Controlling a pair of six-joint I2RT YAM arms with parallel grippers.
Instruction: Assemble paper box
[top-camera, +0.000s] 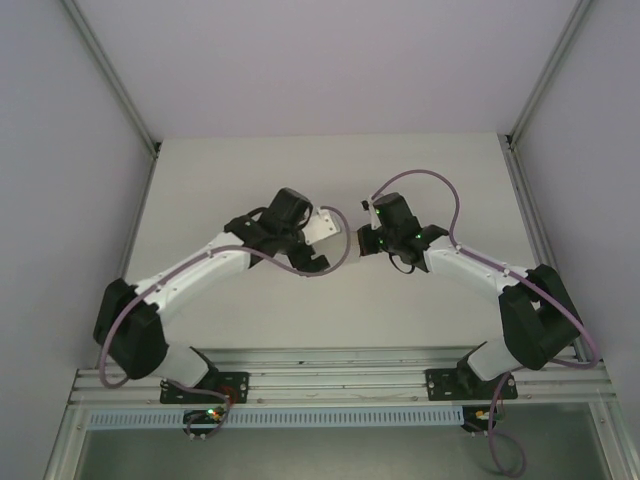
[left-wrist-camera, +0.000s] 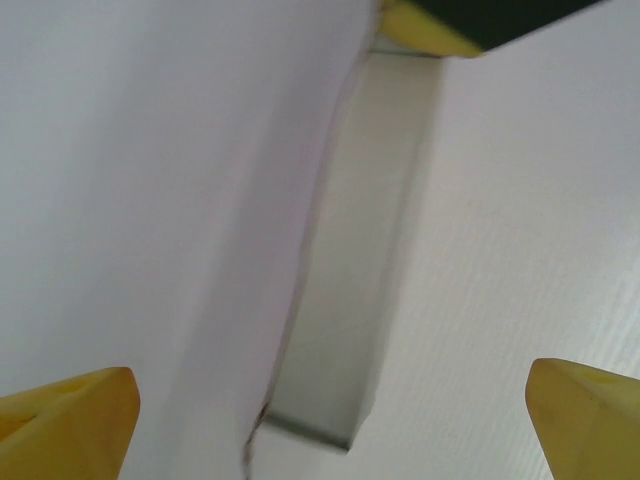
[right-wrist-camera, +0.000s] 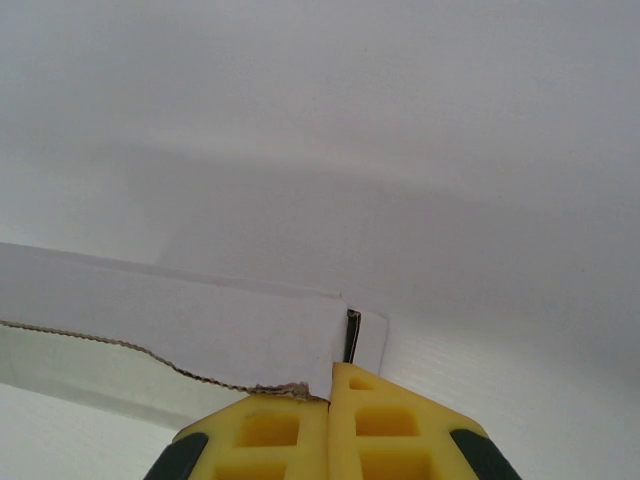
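White tabletop (top-camera: 250, 320) inside a pale-walled cell, with the box (top-camera: 322, 226) mid-table between both arms. Right gripper (right-wrist-camera: 330, 385) is clenched on its ragged edge; left gripper (left-wrist-camera: 330, 400) stands released, fingers (left-wrist-camera: 70, 415) wide either side of the card. Left would do well to close squarely on a panel beside a crease while right anchors. How far the box is folded is hard to tell, perhaps half: close views crop it.
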